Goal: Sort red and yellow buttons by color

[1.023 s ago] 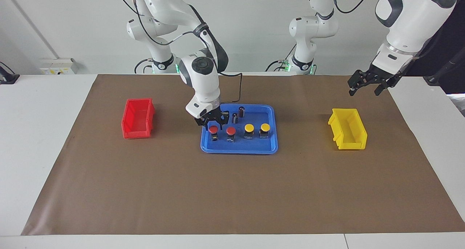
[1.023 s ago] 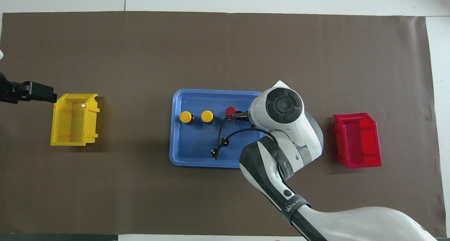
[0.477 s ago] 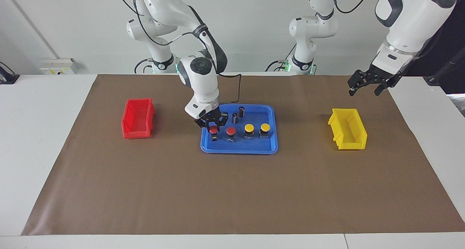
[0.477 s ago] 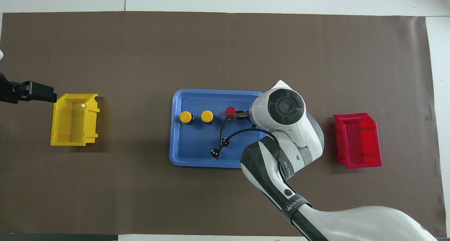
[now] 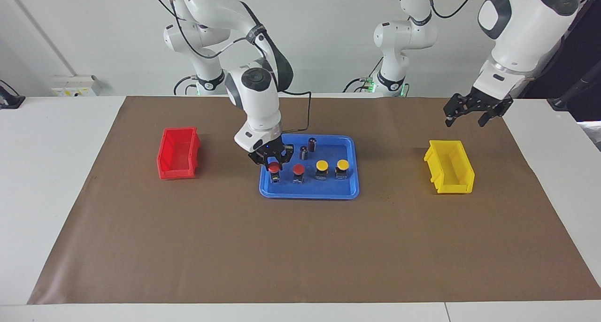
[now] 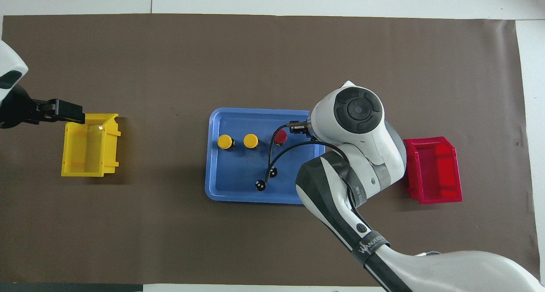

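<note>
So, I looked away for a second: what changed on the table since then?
The right end effector closed on the end red button in the blue tray, fingers astride its cap. The left end effector drifted slightly above the yellow bin. The other buttons and the bins stayed put.

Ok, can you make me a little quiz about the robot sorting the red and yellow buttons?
1. True or false: the red plastic bin already holds a button.
2. How many yellow-capped push buttons stand in the blue plastic tray?
3. The right gripper is at: A) a red-capped push button, B) the yellow bin, C) a dark cylinder.
Key: 1 false; 2 two; 3 A.
</note>
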